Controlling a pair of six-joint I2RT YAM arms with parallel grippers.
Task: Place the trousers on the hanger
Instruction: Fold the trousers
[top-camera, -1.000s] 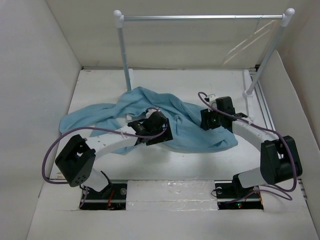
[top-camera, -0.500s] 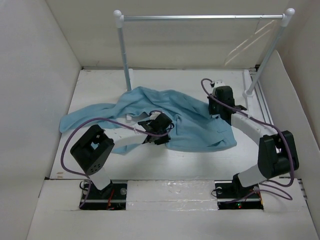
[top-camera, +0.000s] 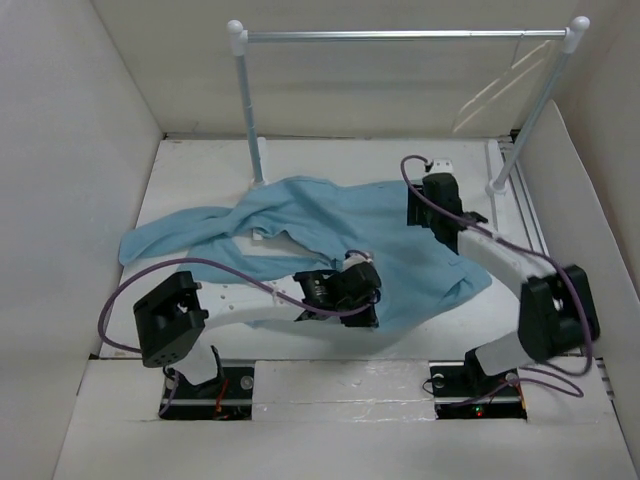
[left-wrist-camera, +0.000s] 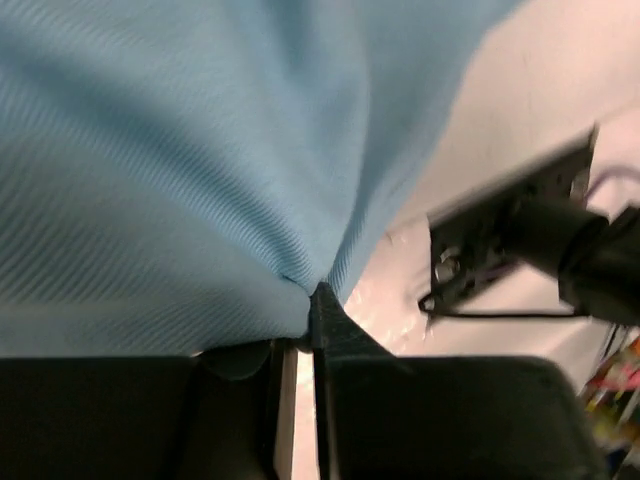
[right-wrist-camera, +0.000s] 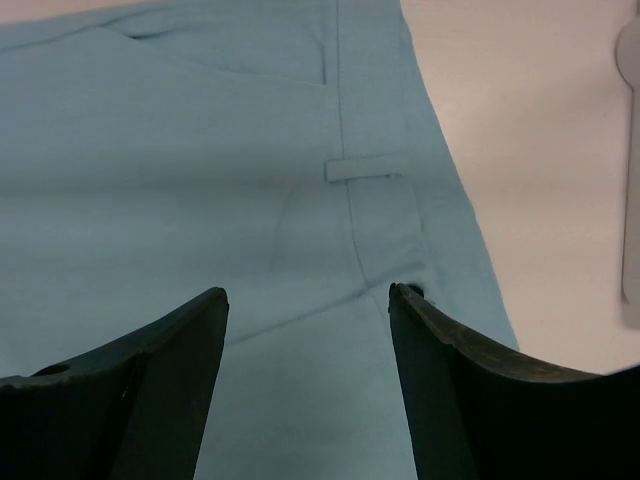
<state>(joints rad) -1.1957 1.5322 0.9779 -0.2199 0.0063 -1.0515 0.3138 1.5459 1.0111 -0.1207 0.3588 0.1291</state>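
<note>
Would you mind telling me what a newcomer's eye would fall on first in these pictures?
The light blue trousers sprawled across the middle of the white table. Next, the left gripper pinching a fold of them near the front edge, while the right gripper hangs open over their waist. A silver rail stands behind.

Blue trousers (top-camera: 385, 222) on white table (top-camera: 200, 170)

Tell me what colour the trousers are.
Plain light blue, no pattern; the trousers show best in the right wrist view.
</note>
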